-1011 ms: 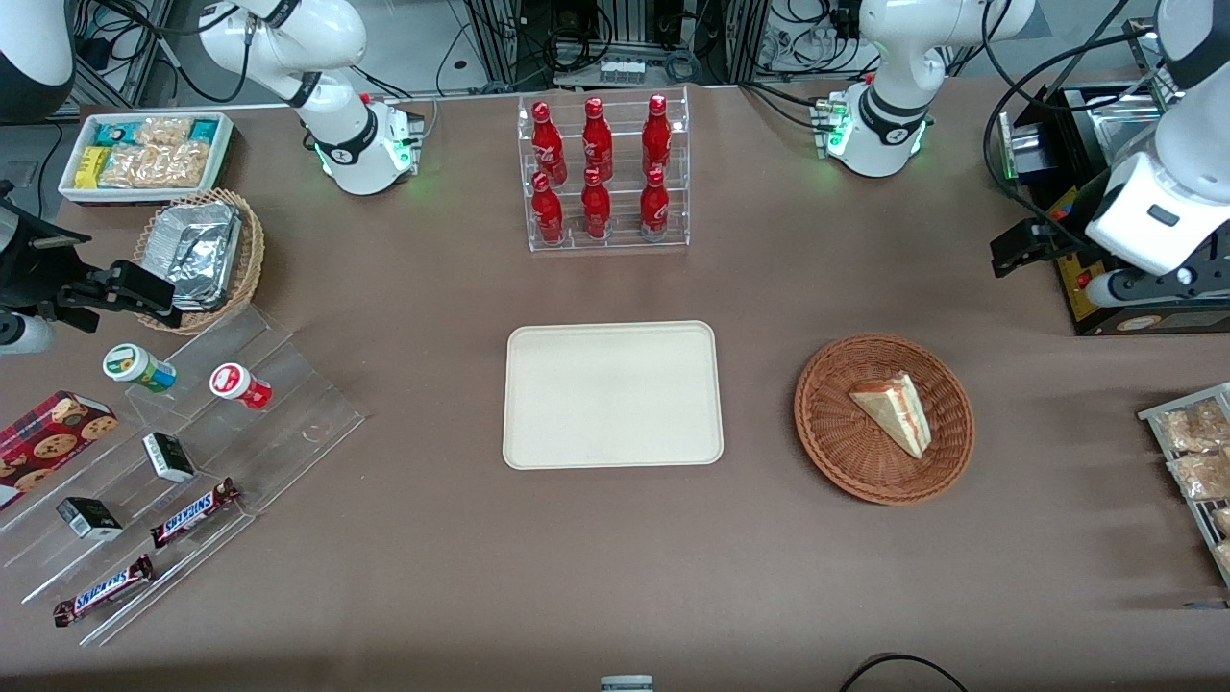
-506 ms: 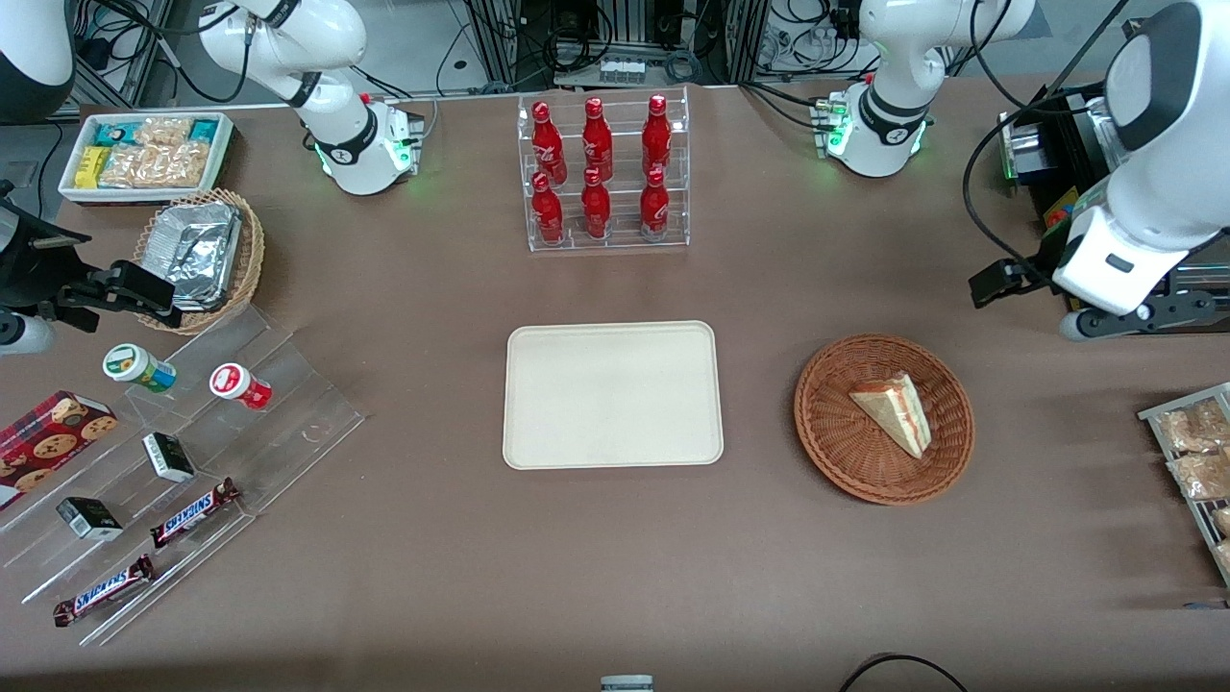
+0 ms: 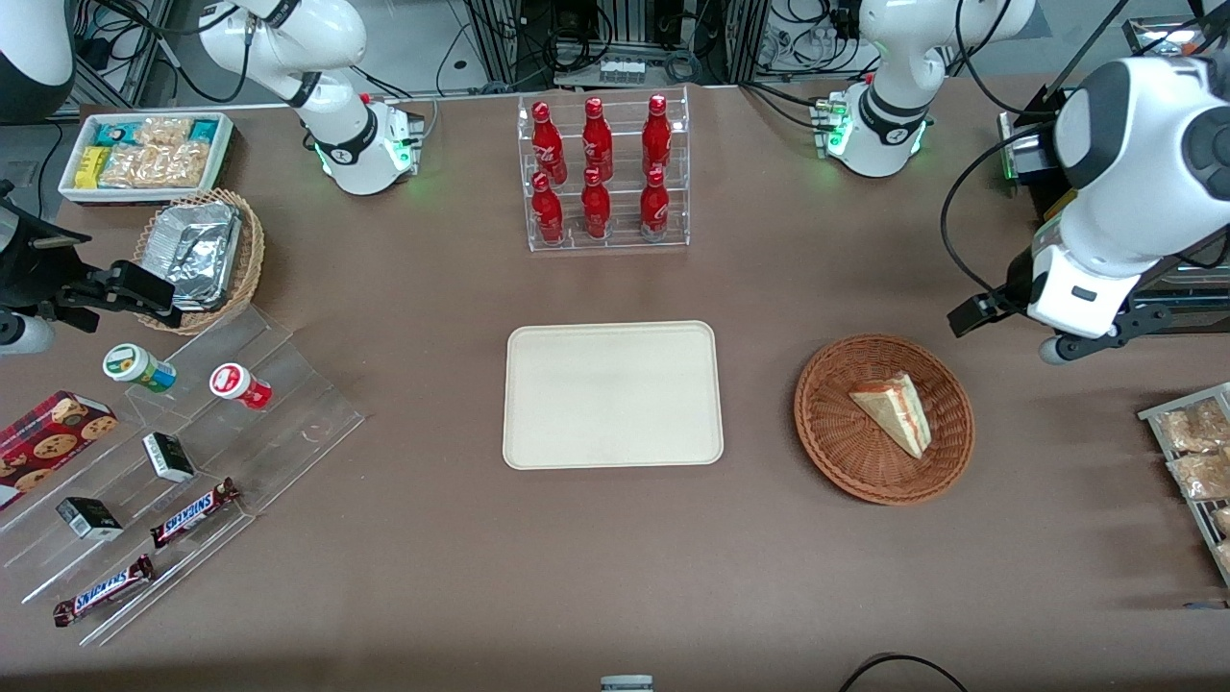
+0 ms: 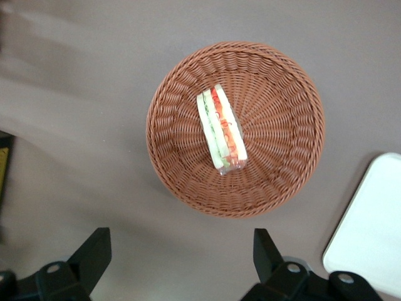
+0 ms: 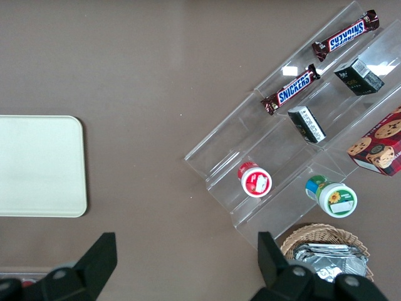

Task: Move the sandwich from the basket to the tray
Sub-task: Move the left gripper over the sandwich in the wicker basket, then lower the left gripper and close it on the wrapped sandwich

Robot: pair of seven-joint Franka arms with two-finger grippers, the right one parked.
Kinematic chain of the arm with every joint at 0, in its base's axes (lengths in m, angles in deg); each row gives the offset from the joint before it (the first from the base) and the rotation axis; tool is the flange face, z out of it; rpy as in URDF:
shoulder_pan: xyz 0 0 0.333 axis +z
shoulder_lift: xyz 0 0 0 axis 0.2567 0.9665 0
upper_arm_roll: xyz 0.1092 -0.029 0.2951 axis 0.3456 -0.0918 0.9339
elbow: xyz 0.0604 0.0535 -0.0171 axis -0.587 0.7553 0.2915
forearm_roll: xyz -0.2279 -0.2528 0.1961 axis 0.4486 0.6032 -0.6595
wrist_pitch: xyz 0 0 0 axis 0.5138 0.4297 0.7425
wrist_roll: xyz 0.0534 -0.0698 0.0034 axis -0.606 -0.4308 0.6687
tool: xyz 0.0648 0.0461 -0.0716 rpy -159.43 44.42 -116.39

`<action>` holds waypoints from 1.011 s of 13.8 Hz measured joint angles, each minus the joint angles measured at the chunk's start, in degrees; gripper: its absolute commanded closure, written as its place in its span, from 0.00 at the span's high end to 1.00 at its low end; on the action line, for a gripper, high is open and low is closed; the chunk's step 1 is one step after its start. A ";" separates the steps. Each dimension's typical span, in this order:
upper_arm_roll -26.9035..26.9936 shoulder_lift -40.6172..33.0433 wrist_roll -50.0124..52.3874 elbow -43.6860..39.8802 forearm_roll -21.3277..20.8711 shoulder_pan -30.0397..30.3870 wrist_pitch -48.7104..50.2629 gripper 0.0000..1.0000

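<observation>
The sandwich [image 3: 894, 411], a triangular wedge with red and green filling, lies in the reddish-brown wicker basket [image 3: 826, 432]. The cream tray [image 3: 612, 394] sits bare beside the basket, toward the parked arm's end. My left gripper [image 3: 1086, 332] hovers above the table, a little farther from the front camera than the basket and toward the working arm's end. In the left wrist view the sandwich [image 4: 220, 130] rests on its side in the basket [image 4: 282, 182], and a corner of the tray [image 4: 376, 219] shows. The gripper [image 4: 180, 254] is open, with only bare tabletop between its fingers [image 4: 94, 251].
A clear rack of red bottles [image 3: 603, 173] stands farther back than the tray. A wire rack of snack packets [image 3: 1196, 461] and a black device [image 3: 1105, 279] sit at the working arm's end. A stepped acrylic shelf [image 3: 288, 423] and a foil-filled basket [image 3: 197, 255] are at the parked arm's end.
The left arm has lowered its gripper toward the table, with hardly any sideways movement. The sandwich, basket and tray have not moved.
</observation>
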 measured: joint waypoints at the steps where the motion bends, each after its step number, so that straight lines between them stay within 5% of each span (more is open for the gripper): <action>1: -0.03 0.00 1.84 0.96 0.00 -0.11 -1.45 1.00; 14: -0.27 7.31 13.20 7.65 0.02 -1.42 -13.60 1.00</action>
